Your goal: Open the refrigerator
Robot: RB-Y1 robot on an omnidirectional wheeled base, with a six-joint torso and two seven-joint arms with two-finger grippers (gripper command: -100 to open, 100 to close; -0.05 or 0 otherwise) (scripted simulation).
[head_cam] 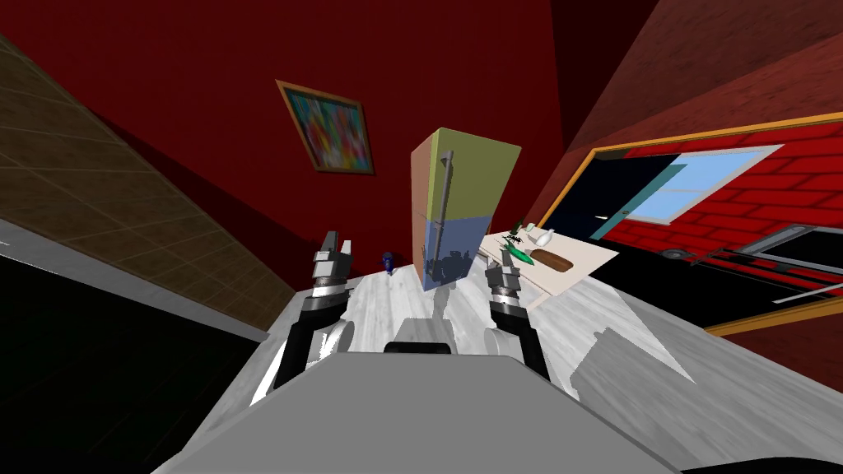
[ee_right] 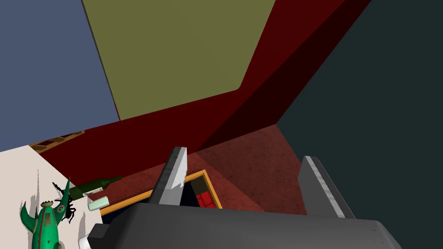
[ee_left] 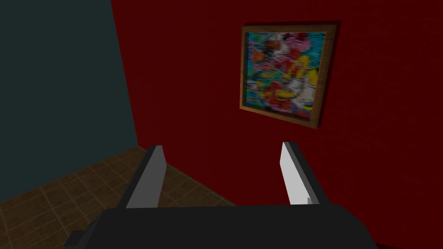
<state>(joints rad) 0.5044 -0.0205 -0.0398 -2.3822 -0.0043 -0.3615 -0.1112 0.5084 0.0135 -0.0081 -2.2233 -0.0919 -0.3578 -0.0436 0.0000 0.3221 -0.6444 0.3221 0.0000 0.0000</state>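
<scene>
While both arms reach out low in front, the refrigerator [head_cam: 461, 206] stands well apart from them, on the pale floor [head_cam: 642, 362] against the red wall. Its top door is olive green, its bottom door is blue, and its side is orange-brown. A long grey handle [head_cam: 445, 193] runs up and down the front, along the edge next to the brown side. It looks thin from here. I think it crosses both doors, but I am not sure.

The left gripper [head_cam: 336, 249] is out to the left of the fridge. Its two fingers are wide apart with nothing between them. The right gripper [ee_right: 244, 155] is wide too and holds nothing. It points at the olive and blue doors, on the side away from the handle.

Just beside the fridge is a table [head_cam: 589, 265]. A green toy cactus [ee_right: 45, 220] sits near the tabletop's edge closest to the fridge, and a dark bottle [ee_right: 93, 186] lies close by.

Both doors look shut, so the job has hardly begun. This is the getting-close step. Next I would need to move nearer and bring one open gripper to the handle. Then put a finger on each side of it, squeeze, and pull the door out.
</scene>
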